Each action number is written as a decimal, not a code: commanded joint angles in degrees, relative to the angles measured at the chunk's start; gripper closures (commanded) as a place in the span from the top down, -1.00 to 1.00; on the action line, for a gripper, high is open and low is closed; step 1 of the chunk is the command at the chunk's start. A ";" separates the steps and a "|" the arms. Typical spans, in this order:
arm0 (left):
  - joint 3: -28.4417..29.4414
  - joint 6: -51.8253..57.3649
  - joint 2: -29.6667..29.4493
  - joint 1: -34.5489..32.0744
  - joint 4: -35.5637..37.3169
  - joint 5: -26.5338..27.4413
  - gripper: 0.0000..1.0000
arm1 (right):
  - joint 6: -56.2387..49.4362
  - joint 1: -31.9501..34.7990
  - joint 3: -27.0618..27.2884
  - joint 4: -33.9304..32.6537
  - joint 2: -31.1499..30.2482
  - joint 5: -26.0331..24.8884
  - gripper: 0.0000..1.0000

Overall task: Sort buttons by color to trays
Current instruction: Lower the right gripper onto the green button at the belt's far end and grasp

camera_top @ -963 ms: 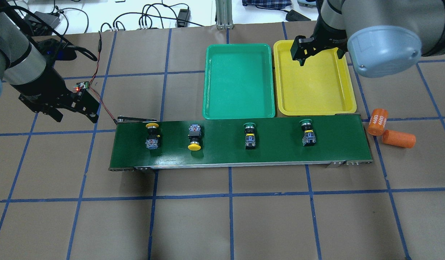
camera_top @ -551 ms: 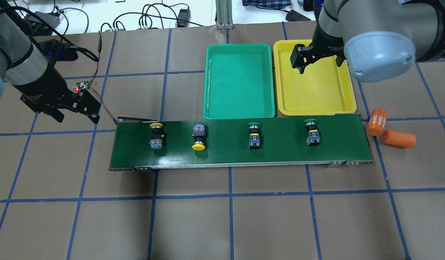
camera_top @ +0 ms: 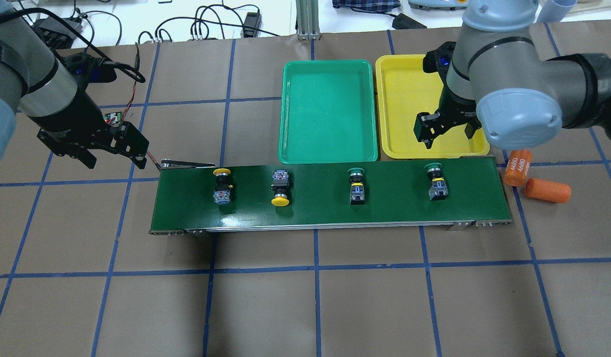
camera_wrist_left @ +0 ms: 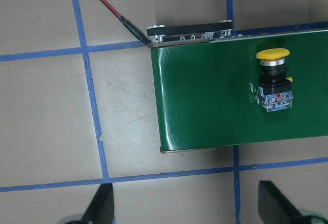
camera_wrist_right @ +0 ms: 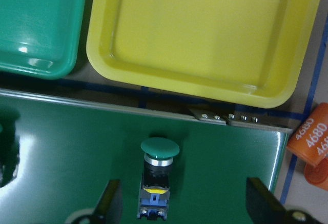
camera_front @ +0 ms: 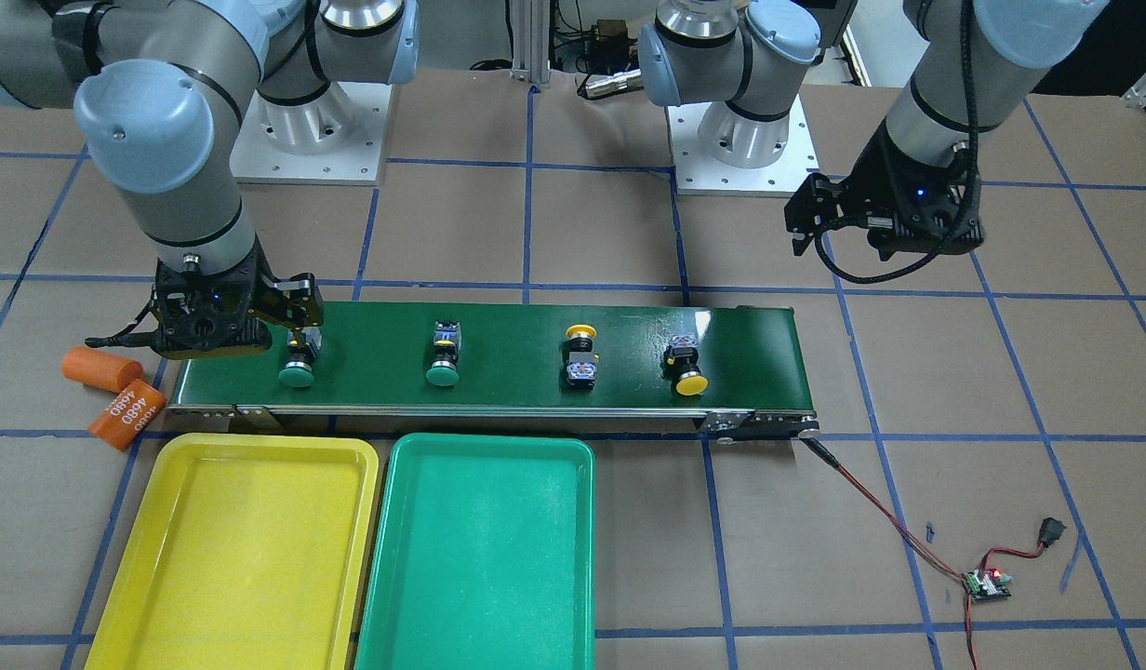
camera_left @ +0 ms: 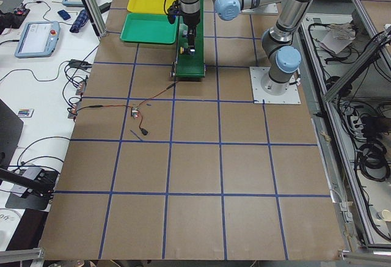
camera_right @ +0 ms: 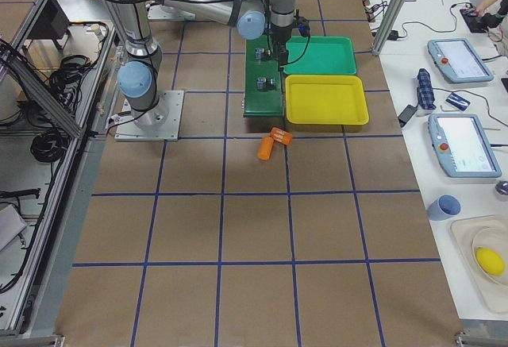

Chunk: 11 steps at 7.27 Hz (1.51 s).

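Right wrist-mounted view: right gripper (camera_wrist_right: pixel 187 202) w/ jaws spread hangs over green-cap button (camera_wrist_right: pixel 157 175) lying on belt (camera_wrist_right: pixel 61 147). Likely light, rigid, cap slick; grip black body. Left gripper (camera_wrist_left: pixel 188 206) jaws spread too, beside belt end.

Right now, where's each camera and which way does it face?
Overhead exterior: behind the robot, looking forward and down on the conveyor belt; both arms show.
Exterior front-facing: across the table, facing the robot; both bases and arms, mirrored.
Exterior left: table end at robot's left; left arm nearer.
Exterior right: opposite end; right arm nearer.
Left wrist: down on a yellow button; left gripper open at bottom.
Right wrist: down on a green button and yellow tray; right gripper open at bottom.
Shared: both wrist views catch the belt.
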 commanded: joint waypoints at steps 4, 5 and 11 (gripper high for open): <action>-0.80 -2.61 2.72 -3.31 -1.06 1.01 1.00 | 1.25 -2.49 4.73 0.62 0.43 3.20 0.48; -0.79 -2.52 2.72 -3.31 -0.89 1.01 1.00 | 1.25 -2.49 5.34 0.28 0.51 3.20 0.47; -0.62 -2.70 2.01 -3.31 0.61 0.49 1.00 | -3.31 -8.01 6.58 -7.35 6.12 -1.44 0.46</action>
